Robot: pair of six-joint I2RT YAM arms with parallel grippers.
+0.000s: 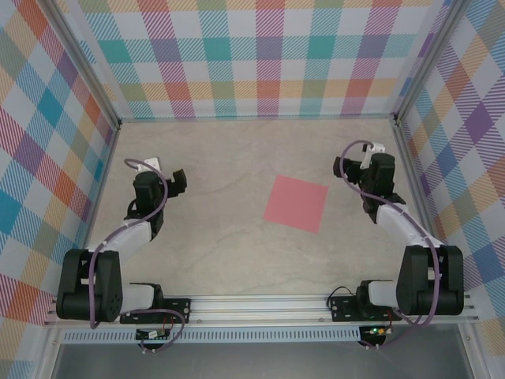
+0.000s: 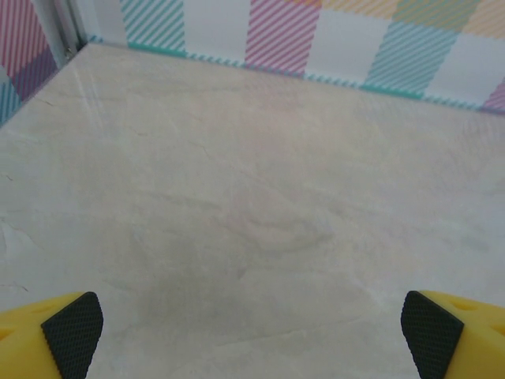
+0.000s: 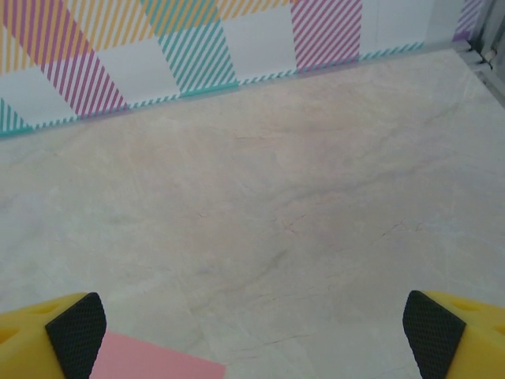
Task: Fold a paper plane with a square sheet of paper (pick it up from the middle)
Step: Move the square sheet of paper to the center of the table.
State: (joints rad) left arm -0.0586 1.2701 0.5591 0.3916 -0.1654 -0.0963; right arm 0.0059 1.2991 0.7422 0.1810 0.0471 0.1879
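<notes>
In the left wrist view, the left hand's (image 2: 252, 332) yellow fingers (image 2: 71, 328) with black ribbed pads sit at the two bottom corners of the picture. They are spread wide with nothing between them but bare marbled desk. The right hand (image 3: 252, 332) is just as wide open and also holds nothing. Its fingers (image 3: 75, 328) frame a stretch of desk, and a corner of the square sheet of paper (image 3: 150, 365) shows low down beside one pad.

From the top external view, the sheet (image 1: 296, 204) lies flat and unfolded on the desk (image 1: 229, 237). It is right of the middle, about halfway between the near and far edges, and turned slightly so its sides run askew to the desk's edges. The right hand (image 1: 341, 167) is close to the sheet's far right corner but apart from it, not far from the desk's right edge. The left hand (image 1: 180, 181) is well apart from the sheet, toward the left edge. Both arm bases are fixed to a metal rail (image 1: 260, 304) along the near edge. Plaid walls (image 1: 268, 63) in many colours close off the left, right and far sides.
</notes>
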